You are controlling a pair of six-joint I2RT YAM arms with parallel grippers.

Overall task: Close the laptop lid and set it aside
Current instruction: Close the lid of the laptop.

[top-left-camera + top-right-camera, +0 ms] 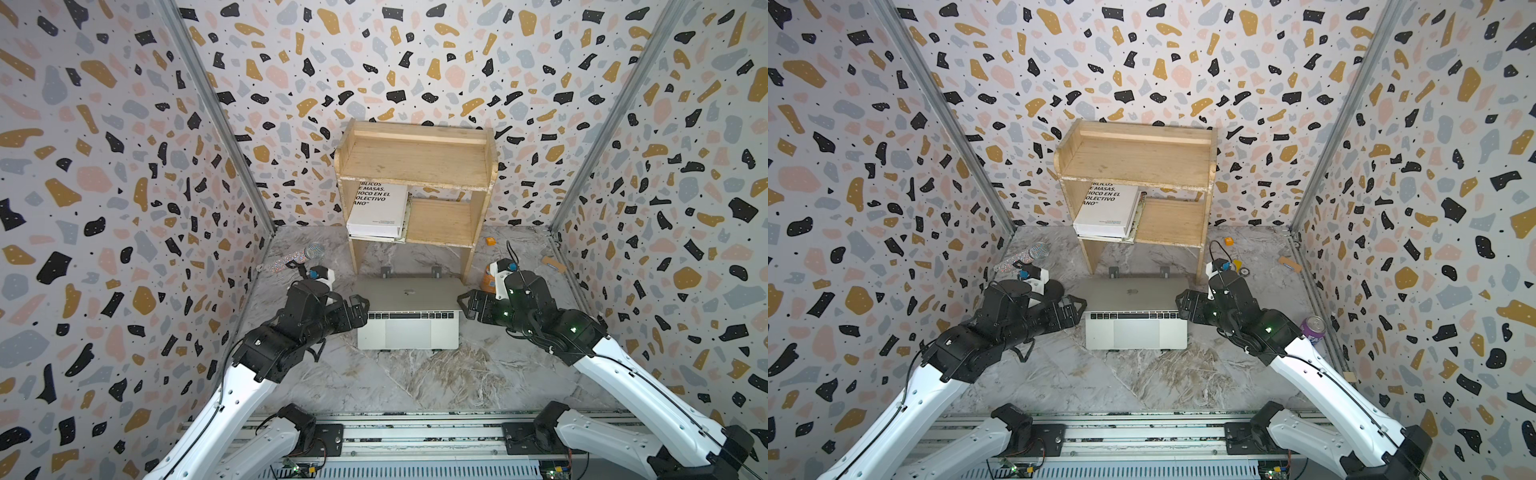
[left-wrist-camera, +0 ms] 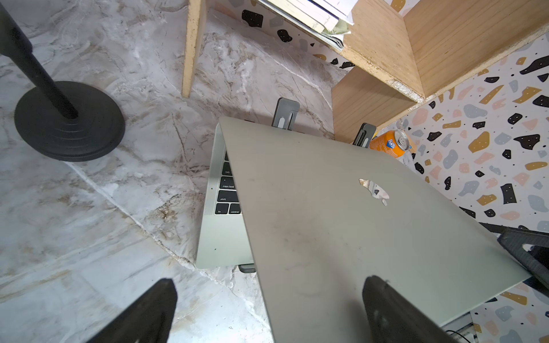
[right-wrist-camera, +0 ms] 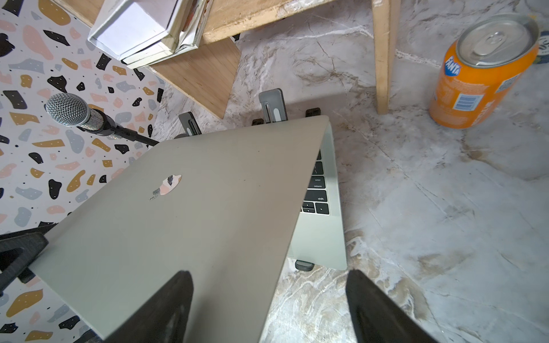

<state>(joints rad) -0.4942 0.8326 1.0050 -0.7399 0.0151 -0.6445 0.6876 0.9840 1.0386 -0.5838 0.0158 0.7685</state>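
The thin silver-grey aluminium laptop [image 1: 409,334] sits on a low grey stand [image 2: 285,116] on the marble-patterned desk [image 1: 415,386], between the two pairs of jaws, and its flat silver-grey lid [image 1: 409,294] leans low over the black keys [image 2: 227,190], not fully shut. The left jaws are wide open and hold nothing; the left edge of the lid lies between them, with one black finger [image 2: 386,311] over its outer face. The right jaws, also wide open and empty, straddle the right edge in the same way; whether any finger touches the lid I cannot tell.
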